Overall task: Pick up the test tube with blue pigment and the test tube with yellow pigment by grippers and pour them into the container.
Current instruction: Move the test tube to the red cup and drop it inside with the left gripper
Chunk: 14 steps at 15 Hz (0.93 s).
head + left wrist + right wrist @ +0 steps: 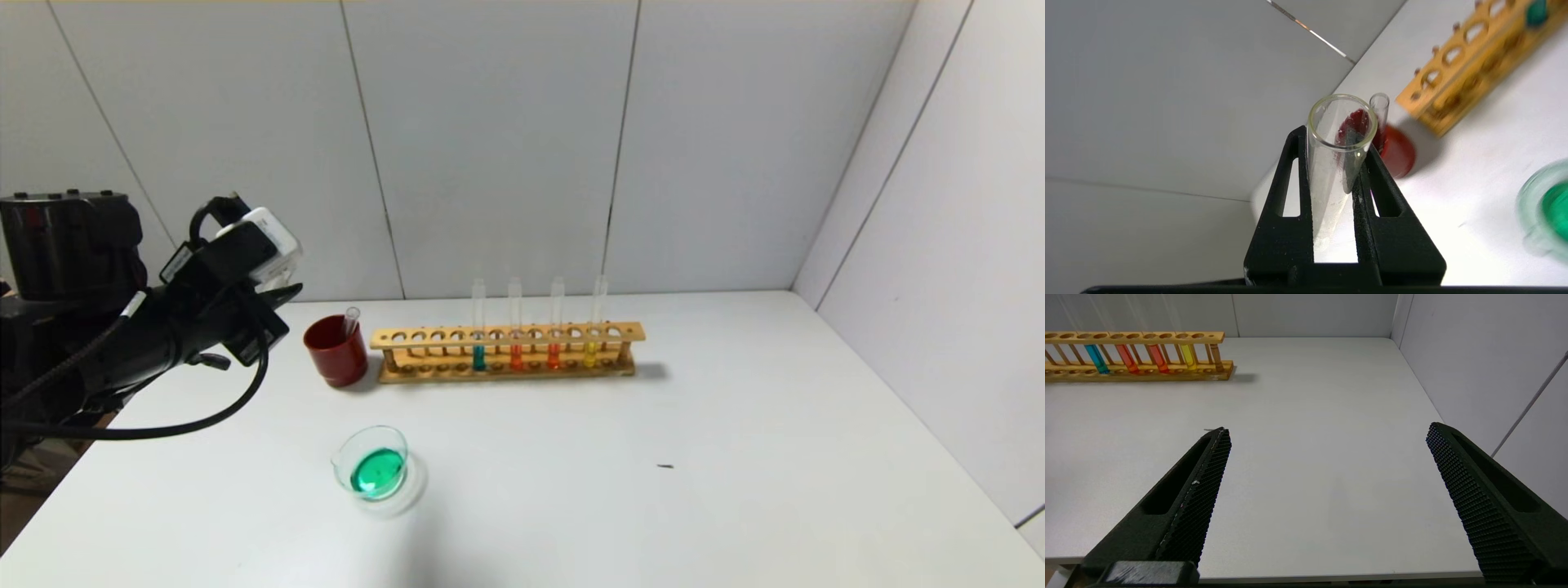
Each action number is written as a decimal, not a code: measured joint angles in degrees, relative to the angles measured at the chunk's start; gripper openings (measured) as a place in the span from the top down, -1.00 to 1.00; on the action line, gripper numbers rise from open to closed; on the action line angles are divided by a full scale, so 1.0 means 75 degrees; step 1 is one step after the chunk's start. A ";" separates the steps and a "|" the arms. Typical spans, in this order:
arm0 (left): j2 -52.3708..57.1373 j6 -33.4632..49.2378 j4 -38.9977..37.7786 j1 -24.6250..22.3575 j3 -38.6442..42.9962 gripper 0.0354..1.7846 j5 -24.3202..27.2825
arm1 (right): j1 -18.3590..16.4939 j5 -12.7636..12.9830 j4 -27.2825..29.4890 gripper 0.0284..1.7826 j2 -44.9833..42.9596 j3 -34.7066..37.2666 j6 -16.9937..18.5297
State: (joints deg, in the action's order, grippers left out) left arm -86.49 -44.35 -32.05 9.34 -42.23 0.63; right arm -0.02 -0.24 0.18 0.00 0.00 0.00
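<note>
1. White tabletop fills our workspace, walled in by pale grey panels behind and to our right.
2. Our left gripper hangs above the table's left edge, just beside the dark red cup, and its two black fingers are clamped on an empty clear glass tube with its open mouth pointing away from the wrist.
3. We cannot tell from the frames which pigment that held tube carried; only faint droplets cling to its inner wall.
4. A second empty tube stands leaning inside the red cup.
5. To the right of the cup, the wooden rack sits near the back wall, holding four upright tubes.
6. From left to right these are a tube with teal-blue liquid, two tubes with orange-red liquid, and the test tube with yellow pigment, which stands in a slot near the rack's right end.
7. The container rests on the table in front of the cup, well apart from the rack, with a pool of green liquid in its bottom.
8. Our right gripper appears only in its own wrist view, hovering well above bare table off the rack's right end, its fingers spread wide with nothing between them.
9. A small dark speck lies on the table to the right of the container.
</note>
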 joint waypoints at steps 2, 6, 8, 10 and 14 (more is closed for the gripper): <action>-0.0309 0.1195 -0.0078 -0.0163 -0.0374 0.67 0.0015 | 0.0003 0.0000 -0.0003 -0.96 0.0000 0.0000 0.0000; -0.1037 0.2115 -0.0930 -0.0679 -0.0948 0.67 0.0660 | 0.0003 0.0000 0.0000 -0.96 0.0000 0.0000 0.0000; -0.1437 0.2313 -0.1096 -0.0813 -0.1139 0.67 0.0980 | 0.0000 0.0000 0.0000 -0.96 0.0000 0.0000 0.0000; -0.1848 0.2492 -0.1360 -0.0834 -0.1216 0.67 0.1027 | 0.0000 0.0000 0.0000 -0.96 0.0000 0.0000 0.0000; -0.2693 0.2596 -0.2396 -0.0798 -0.1216 0.67 0.1053 | 0.0000 0.0003 0.0000 -0.96 0.0000 0.0000 0.0000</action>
State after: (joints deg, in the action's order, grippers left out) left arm -106.69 -24.88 -50.02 3.35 -51.35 8.53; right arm -0.02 -0.22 0.18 0.00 0.00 0.00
